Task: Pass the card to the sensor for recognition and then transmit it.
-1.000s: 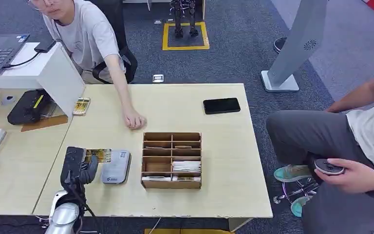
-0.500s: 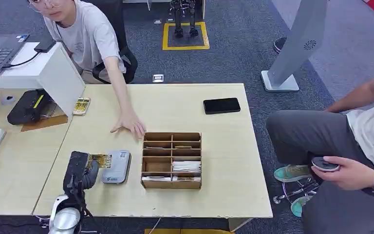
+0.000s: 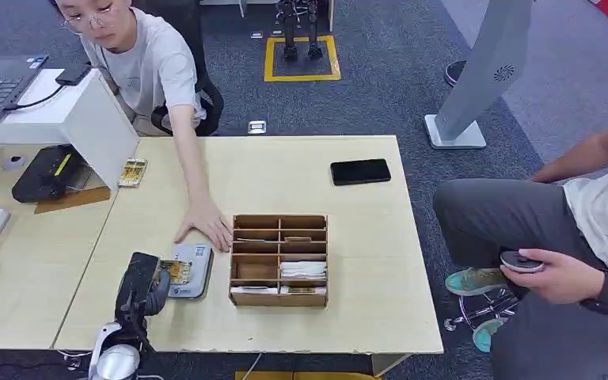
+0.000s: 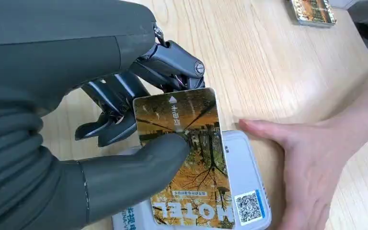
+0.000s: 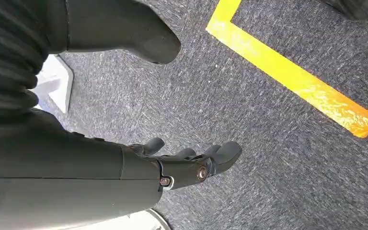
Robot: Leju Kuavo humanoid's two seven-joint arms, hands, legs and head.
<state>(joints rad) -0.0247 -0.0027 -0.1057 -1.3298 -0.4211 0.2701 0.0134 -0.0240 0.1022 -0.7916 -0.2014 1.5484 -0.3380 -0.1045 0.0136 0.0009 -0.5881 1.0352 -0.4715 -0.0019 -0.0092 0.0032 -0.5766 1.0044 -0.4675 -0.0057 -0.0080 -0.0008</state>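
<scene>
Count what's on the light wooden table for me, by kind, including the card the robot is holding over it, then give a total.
Cards: 2, one held by the left hand over the reader, one by the white partition
Card reader: 1
Wooden organizer: 1
Black phone: 1
Total: 5

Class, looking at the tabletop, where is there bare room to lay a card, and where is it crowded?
Free: between the phone and the wooden organiser, and right of the organiser. Crowded: the reader, where the left hand holds the card beside a person's hand.
</scene>
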